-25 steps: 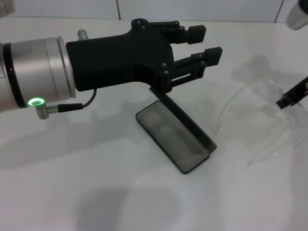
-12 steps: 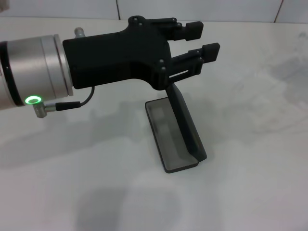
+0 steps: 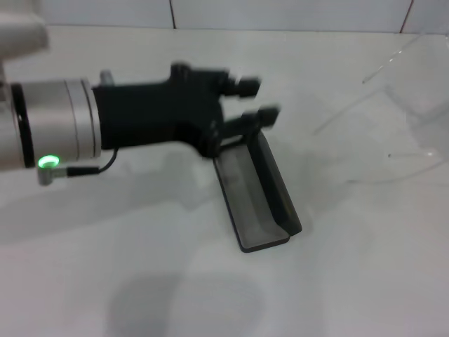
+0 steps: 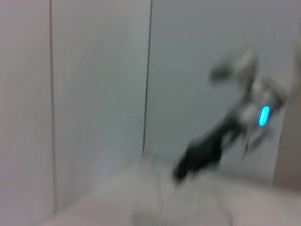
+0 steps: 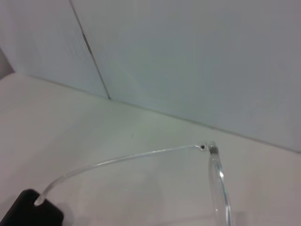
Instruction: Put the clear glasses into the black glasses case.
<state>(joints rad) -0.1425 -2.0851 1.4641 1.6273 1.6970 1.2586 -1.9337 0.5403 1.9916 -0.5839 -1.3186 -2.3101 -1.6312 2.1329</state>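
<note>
1. While the case lies open on the white table, the left gripper hangs just above its far end, the silver arm reaching in from the left side.
2. The left gripper's two black fingers stand apart with nothing between them, so it is released.
3. The lid stands up along the case's right side, and the grey tray beside it shows no glasses inside.
4. The glasses are up at the far right, well apart from the case, a faint see-through outline with one temple slanting towards the upper corner.
5. I cannot tell from the head view whether they rest on the table or are lifted off it.
6. Over in the right wrist view, the glasses sit close to the camera: a thin clear temple curves from a hinge down to a black pad at the picture's lower corner.
7. That temple's end meets the black pad, which looks like one right fingertip; the rest of the right gripper is out of view, but it is clenched on the temple.
8. The left wrist view gives only a blurred dark arm with a blue light against the wall.
</note>
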